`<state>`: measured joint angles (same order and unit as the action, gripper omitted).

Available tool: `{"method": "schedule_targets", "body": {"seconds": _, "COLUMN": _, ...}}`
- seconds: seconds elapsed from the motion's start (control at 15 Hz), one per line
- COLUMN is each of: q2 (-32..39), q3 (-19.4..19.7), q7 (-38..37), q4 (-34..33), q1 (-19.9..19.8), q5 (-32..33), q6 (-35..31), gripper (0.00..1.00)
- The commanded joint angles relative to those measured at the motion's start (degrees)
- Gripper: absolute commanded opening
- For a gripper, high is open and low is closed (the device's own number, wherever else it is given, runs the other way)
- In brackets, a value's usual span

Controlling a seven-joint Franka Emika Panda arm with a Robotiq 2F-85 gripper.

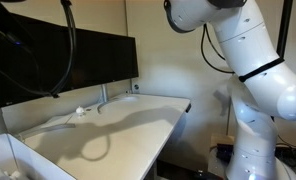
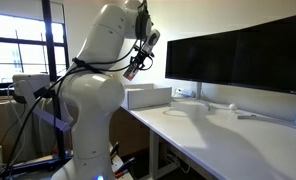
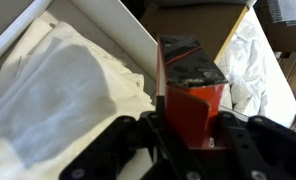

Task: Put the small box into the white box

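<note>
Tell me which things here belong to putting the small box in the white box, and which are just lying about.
For the job:
small red-and-black carton, clamped between the jaws of the gripper
large open-topped white bin

Just lying about:
black monitors
tiny white object on the white tabletop

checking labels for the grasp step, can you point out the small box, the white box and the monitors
small box (image 3: 195,103), wrist view, on its red front face
white box (image 2: 148,98), in an exterior view, on its side wall
monitors (image 2: 238,55), in an exterior view, on the dark screen
</note>
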<state>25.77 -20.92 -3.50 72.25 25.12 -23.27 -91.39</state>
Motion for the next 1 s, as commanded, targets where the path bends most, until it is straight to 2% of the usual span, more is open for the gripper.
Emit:
{"method": "schedule_targets", "body": {"seconds": 0.0, "q2": 0.00, "q3": 0.00, "q7": 0.00, "q4": 0.00, "q1": 0.00, "q5": 0.00, "q6": 0.00, "gripper": 0.37}}
{"method": "schedule_targets", "body": {"seconds": 0.47, "q2": 0.00, "q3": 0.00, "q7": 0.00, "q4": 0.00, "q1": 0.00, "q5": -0.01, "q6": 0.02, "gripper": 0.37}}
{"method": "schedule_targets", "body": {"seconds": 0.53, "q2": 0.00, "q3": 0.00, "q7": 0.00, "q4": 0.00, "q1": 0.00, "q5": -0.01, "q6": 0.02, "gripper": 0.12}}
{"method": "schedule_targets", "body": {"seconds": 0.6, "q2": 0.14, "q3": -0.10, "q7": 0.66, "q4": -0.29, "q1": -0.08, "q5": 0.08, "q6": 0.59, "gripper": 0.62}}
{"method": "schedule_targets", "body": {"seconds": 0.73, "q2": 0.11, "q3": -0.03, "q7": 0.22, "q4": -0.20, "q1": 0.03, "q5": 0.24, "q6": 0.52, "gripper": 0.69}}
{"method": "schedule_targets", "body": {"seconds": 0.93, "q2": 0.00, "q3": 0.02, "q7": 0.16, "q4": -0.06, "q1": 0.12, "q5": 0.42, "q6": 0.35, "gripper": 0.89}}
